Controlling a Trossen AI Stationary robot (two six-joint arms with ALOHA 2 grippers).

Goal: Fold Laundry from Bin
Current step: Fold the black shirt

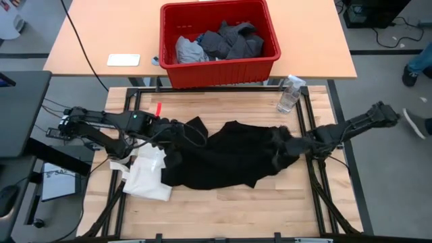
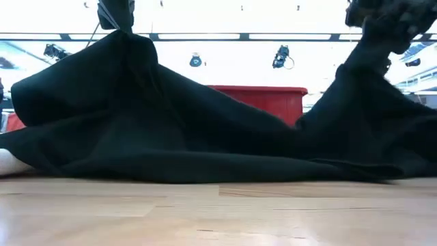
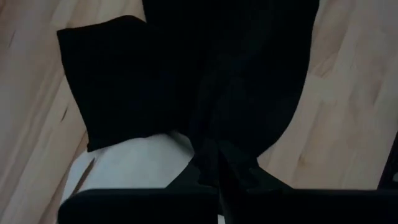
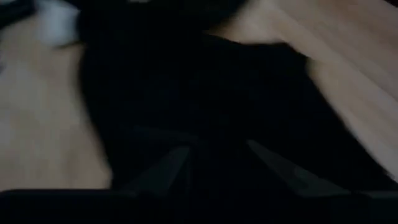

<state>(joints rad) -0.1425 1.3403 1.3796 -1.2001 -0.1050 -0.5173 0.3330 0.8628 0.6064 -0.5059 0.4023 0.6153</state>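
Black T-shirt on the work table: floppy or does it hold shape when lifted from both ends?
Likely very floppy: the black T-shirt sags to the table between the left claw and right claw, which both lift it in the low view. Probably light, since it drapes in soft folds. It looks apt to bunch rather than slide flat.

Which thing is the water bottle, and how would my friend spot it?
Start at the big red bin of clothes. On the wooden table in front of it, near the bin's right corner, stands the bottle. It is the only see-through thing there, just beyond the black shirt.
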